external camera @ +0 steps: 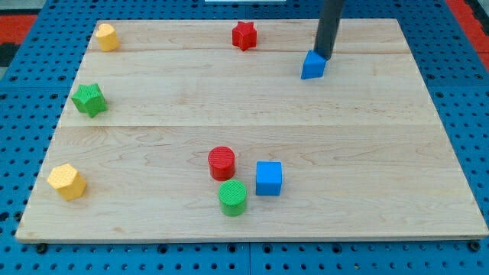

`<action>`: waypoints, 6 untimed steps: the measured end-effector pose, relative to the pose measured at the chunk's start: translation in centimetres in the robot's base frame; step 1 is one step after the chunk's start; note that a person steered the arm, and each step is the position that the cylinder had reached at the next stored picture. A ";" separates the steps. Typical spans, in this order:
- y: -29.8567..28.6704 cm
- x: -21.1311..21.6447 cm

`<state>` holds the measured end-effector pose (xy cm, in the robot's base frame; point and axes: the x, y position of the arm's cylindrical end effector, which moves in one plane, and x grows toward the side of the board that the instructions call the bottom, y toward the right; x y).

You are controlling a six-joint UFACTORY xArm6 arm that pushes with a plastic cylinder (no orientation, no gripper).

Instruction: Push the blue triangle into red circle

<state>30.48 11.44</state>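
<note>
The blue triangle [313, 66] lies on the wooden board [367, 153] toward the view's top right. My tip [325, 56] is right against the triangle's upper right side, touching it. The red circle [221, 163] sits low in the middle of the board, far below and left of the triangle. The rod rises out of the view's top.
A blue cube [269, 178] and a green circle [233, 197] crowd the red circle on its right and below. A red star [244, 35] is at the top, a green star [89, 99] at the left, and yellow blocks [107, 36] [66, 181] at the left corners.
</note>
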 end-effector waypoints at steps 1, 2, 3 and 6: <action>-1.8 4.3; -3.2 9.5; -6.1 13.9; -10.0 9.9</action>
